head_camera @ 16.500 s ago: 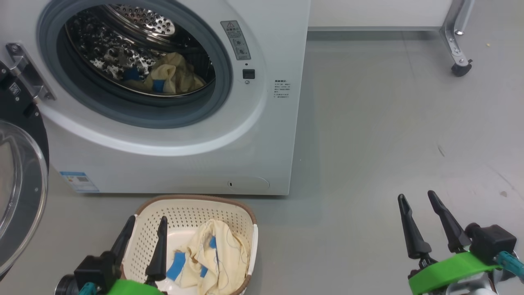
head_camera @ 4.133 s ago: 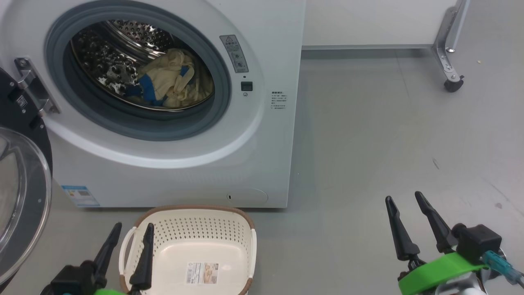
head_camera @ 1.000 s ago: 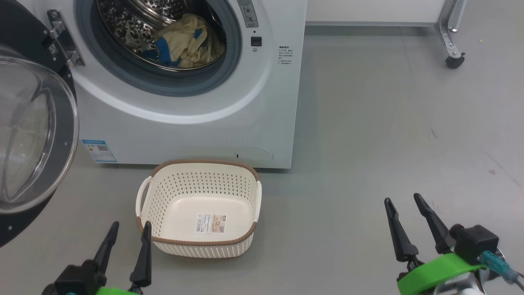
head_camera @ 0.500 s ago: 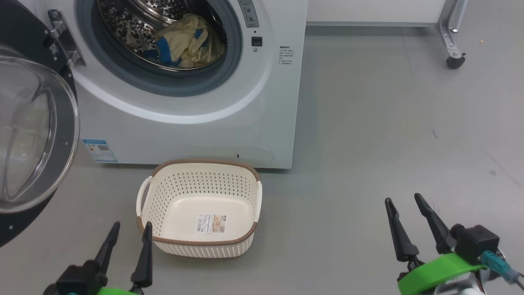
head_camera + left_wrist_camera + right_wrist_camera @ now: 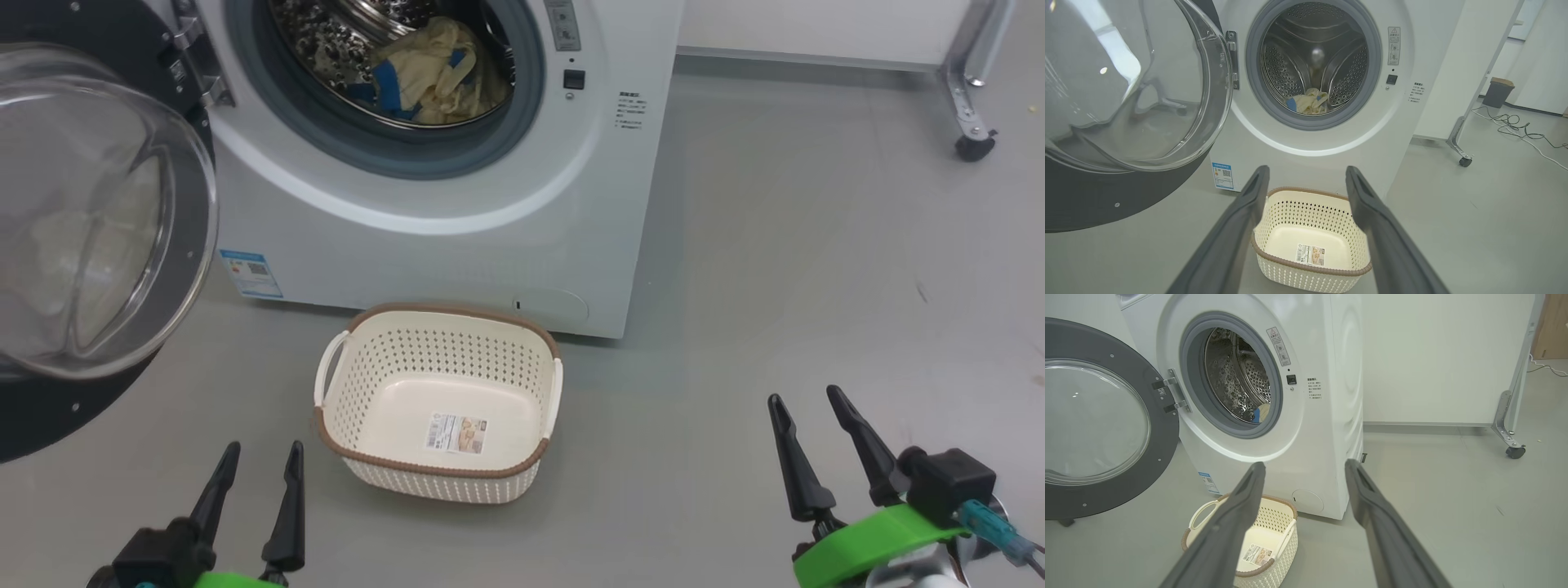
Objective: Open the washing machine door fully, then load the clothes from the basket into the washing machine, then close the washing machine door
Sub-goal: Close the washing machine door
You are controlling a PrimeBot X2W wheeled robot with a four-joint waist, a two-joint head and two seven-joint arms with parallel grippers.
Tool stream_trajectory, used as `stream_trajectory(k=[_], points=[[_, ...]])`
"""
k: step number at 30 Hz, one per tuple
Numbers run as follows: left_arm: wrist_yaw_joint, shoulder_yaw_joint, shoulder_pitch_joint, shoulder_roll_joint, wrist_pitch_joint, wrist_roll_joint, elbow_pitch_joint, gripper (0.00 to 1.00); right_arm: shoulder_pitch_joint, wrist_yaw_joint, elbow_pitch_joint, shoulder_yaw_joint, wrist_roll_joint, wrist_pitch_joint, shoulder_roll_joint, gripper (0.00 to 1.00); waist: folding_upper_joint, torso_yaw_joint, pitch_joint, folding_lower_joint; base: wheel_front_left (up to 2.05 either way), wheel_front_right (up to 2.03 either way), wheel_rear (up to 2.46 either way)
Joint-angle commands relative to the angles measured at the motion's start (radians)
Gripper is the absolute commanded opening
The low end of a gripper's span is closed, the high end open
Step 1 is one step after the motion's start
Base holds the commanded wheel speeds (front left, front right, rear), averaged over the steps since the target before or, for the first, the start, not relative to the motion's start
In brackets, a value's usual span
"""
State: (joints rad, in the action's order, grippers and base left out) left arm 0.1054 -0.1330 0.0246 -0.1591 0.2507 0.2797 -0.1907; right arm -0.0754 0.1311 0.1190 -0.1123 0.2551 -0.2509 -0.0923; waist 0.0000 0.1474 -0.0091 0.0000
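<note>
The basket (image 5: 441, 472) stands on the grey floor (image 5: 775, 245) just near of the washer (image 5: 457, 237), in line between the left gripper (image 5: 264, 447) and the drum, its label bare. The clothes (image 5: 437, 73) lie in the drum. The door (image 5: 49, 416) hangs open at left, its edge cut off. The left gripper and the right gripper (image 5: 803, 394) hover near, both spread wide. A castor leg (image 5: 967, 114) stands far right, with a bin (image 5: 1499, 90) and cables (image 5: 1508, 119) beyond.

Lab-like room, washing machine (image 5: 424, 253), wheeled partition (image 5: 1433, 367)
</note>
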Motion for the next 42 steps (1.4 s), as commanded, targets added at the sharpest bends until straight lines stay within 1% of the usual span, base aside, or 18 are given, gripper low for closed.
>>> stream_trajectory(k=[1, 15, 24, 31, 42], points=[[-0.001, 0.045, -0.058, -0.003, 0.011, -0.016, 0.027, 1.0, 0.041, 0.0, -0.035, -0.022, -0.003, -0.011, -0.015, 1.0, 0.0, 0.032, 0.005, 0.0, 0.0, 0.0, 0.0], [-0.007, 0.059, -0.056, -0.005, 0.011, -0.02, 0.031, 1.0, 0.058, 0.0, -0.026, -0.067, -0.001, -0.011, -0.01, 1.0, 0.0, 0.249, 0.02, 0.0, 0.0, 0.0, 0.0], [-0.021, 0.075, -0.044, -0.02, 0.011, -0.013, 0.037, 1.0, 0.076, 0.0, -0.012, -0.091, 0.006, -0.011, -0.002, 1.0, 0.0, 0.352, 0.018, 0.0, 0.0, 0.0, 0.0], [-0.039, 0.089, -0.027, -0.026, 0.011, -0.007, 0.062, 1.0, 0.102, 0.0, 0.006, -0.12, 0.013, -0.011, 0.003, 1.0, 0.0, 0.366, 0.023, 0.0, 0.0, 0.0, 0.0], [-0.056, 0.098, -0.006, -0.023, 0.011, -0.001, 0.092, 1.0, 0.138, 0.0, 0.029, -0.146, 0.026, -0.011, -0.009, 1.0, 0.0, 0.373, 0.033, 0.0, 0.0, 0.0, 0.0]])
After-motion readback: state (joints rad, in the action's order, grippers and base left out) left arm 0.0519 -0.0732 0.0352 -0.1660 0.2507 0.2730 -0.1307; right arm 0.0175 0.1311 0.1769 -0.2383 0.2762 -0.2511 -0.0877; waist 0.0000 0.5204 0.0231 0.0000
